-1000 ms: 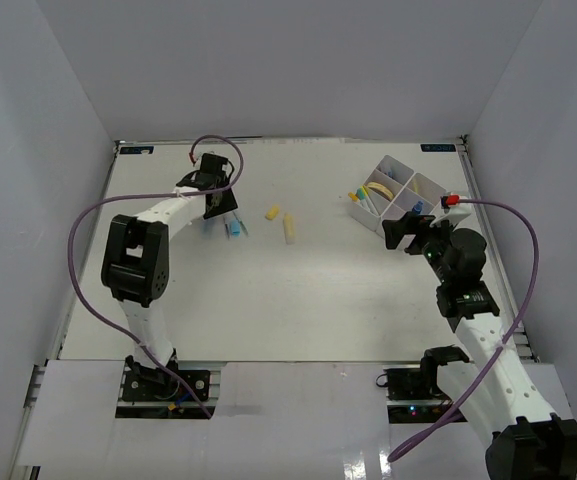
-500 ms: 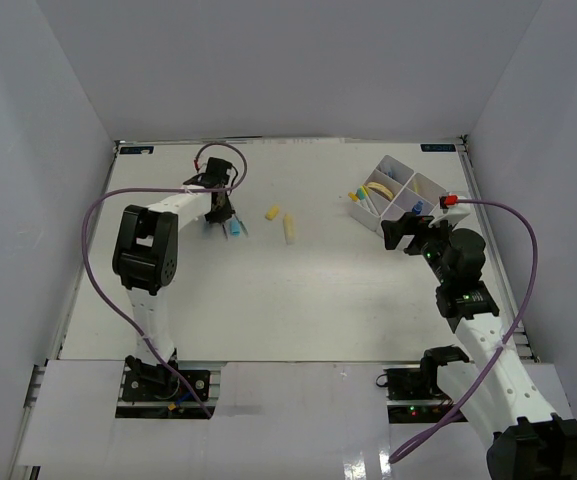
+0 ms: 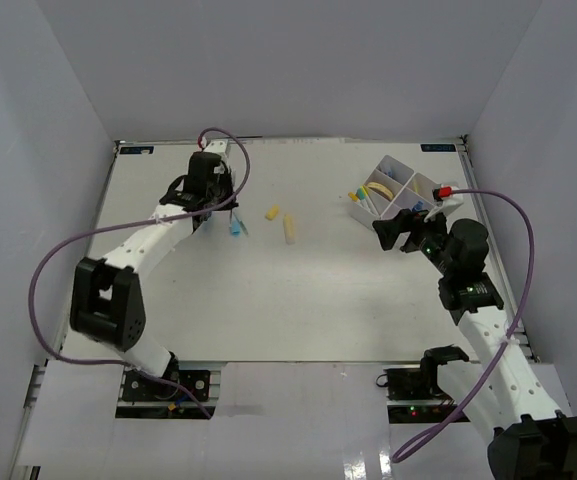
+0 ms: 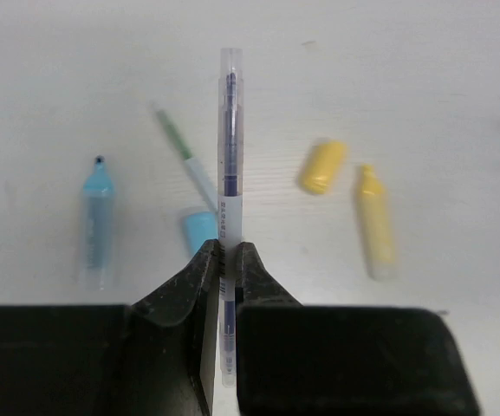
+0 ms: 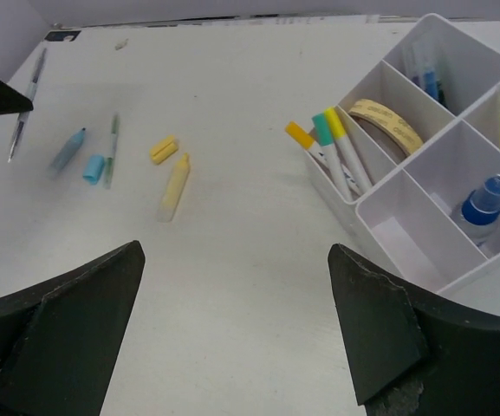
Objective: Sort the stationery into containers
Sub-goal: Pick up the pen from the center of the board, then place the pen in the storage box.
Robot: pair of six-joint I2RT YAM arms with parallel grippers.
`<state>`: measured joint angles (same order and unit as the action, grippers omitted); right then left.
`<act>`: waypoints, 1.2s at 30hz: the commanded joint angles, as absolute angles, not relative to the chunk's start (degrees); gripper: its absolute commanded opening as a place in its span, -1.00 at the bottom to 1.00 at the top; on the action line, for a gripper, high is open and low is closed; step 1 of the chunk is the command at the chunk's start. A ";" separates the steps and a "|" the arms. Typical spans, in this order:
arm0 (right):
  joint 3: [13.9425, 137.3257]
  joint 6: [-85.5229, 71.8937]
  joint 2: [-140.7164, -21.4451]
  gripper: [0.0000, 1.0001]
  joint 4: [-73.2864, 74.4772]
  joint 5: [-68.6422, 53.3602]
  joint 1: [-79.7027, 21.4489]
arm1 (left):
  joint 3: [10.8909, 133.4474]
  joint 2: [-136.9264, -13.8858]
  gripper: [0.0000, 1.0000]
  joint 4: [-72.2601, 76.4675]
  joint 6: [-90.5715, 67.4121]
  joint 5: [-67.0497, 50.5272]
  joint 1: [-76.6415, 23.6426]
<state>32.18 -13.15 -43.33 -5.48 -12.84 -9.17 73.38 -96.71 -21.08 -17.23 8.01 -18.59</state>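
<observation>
My left gripper [image 4: 227,251] is shut on a thin clear pen with blue ink [image 4: 229,139] and holds it over the table's far left [image 3: 211,192]. Below it lie a blue marker [image 4: 96,221], a blue cap [image 4: 199,230], a green pen [image 4: 185,152], a yellow cap [image 4: 321,166] and a yellow marker [image 4: 375,221]. The white multi-compartment tray [image 5: 366,204] at the far right [image 3: 388,160] holds pens [image 5: 332,152], a tan ring [image 5: 384,121] and a blue-capped bottle [image 5: 483,204]. My right gripper [image 5: 234,251] is open and empty, just in front of the tray [image 3: 393,232].
The loose items lie in a cluster left of centre: yellow cap [image 3: 272,213], yellow marker [image 3: 289,228], blue pieces [image 3: 236,228]. White walls enclose the table on three sides. Purple cables loop from both arms.
The left arm has swung its elbow out to the near left, and its gripper has moved slightly back over the blue pieces. The right gripper has shifted slightly left.
</observation>
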 commanded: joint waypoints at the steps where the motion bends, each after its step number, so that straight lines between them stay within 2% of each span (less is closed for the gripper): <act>1: 38.58 -15.99 -45.08 0.85 -4.22 -20.38 -10.89 | 65.33 -80.45 -0.93 -9.69 -8.98 -7.00 -20.47; 7: 45.60 -19.24 -50.08 0.82 -5.44 -16.89 -21.95 | 52.42 -65.42 -0.84 -1.15 -2.82 -25.36 -22.58; 10: 49.90 -20.56 -54.82 0.81 -6.24 -14.60 -28.81 | 48.09 -61.89 -0.82 1.75 -1.32 -29.16 -23.11; 17: 60.62 -23.11 -66.43 0.74 -8.70 -11.78 -39.53 | 43.08 -56.00 -0.79 4.48 -2.11 -32.69 -23.29; 24: 67.49 -25.13 -77.59 0.65 -12.04 -10.11 -44.20 | 38.94 -53.00 -0.79 9.22 -5.62 -34.63 -23.29; 27: 69.26 -25.40 -80.33 0.55 -12.83 -10.11 -45.70 | 38.58 -53.17 -0.79 9.76 -5.80 -34.45 -23.29; 33: 68.91 -26.89 -82.97 0.16 -16.17 -12.48 -46.50 | 38.41 -54.14 -0.75 10.28 -7.65 -33.58 -23.29; 36: 67.94 -27.42 -83.23 -0.16 -17.22 -13.01 -46.58 | 38.32 -54.14 -0.75 10.37 -7.65 -33.49 -23.29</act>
